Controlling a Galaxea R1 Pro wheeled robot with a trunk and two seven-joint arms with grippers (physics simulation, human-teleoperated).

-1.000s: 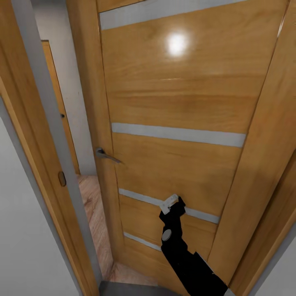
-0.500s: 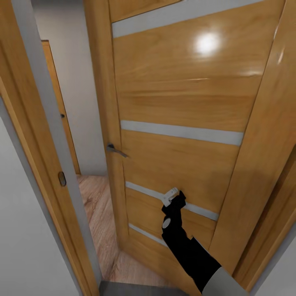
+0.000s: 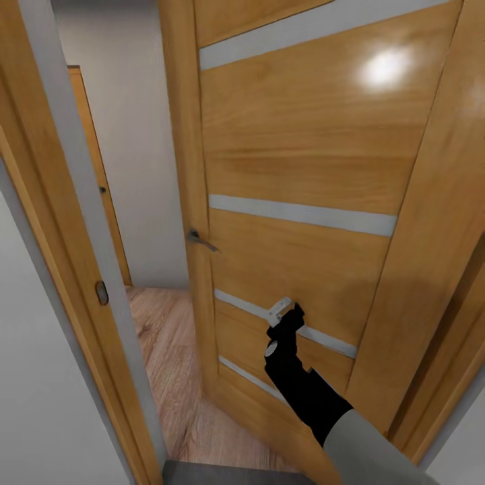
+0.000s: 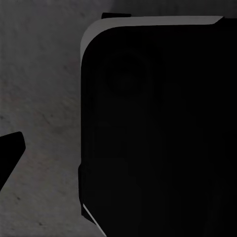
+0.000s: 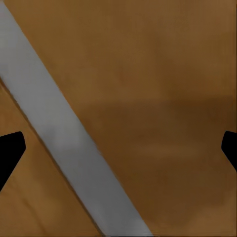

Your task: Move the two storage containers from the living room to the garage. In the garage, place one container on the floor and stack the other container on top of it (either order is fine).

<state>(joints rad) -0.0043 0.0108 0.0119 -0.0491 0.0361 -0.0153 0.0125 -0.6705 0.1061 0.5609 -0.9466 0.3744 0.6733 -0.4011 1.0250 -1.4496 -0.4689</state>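
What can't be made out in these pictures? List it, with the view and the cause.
- Room past the door: head view, the door leaf and frame hide all but some wood-plank floor, a pale wall and part of another wooden door.
- Left gripper: left wrist view, one dark fingertip shows, the other is cut off or lost against a black body; open or shut cannot be told.
- Right gripper's contact with the door: both views, too close to judge.

black arm (image 3: pixel 303 387) (grey sleeve), seemingly white-tipped
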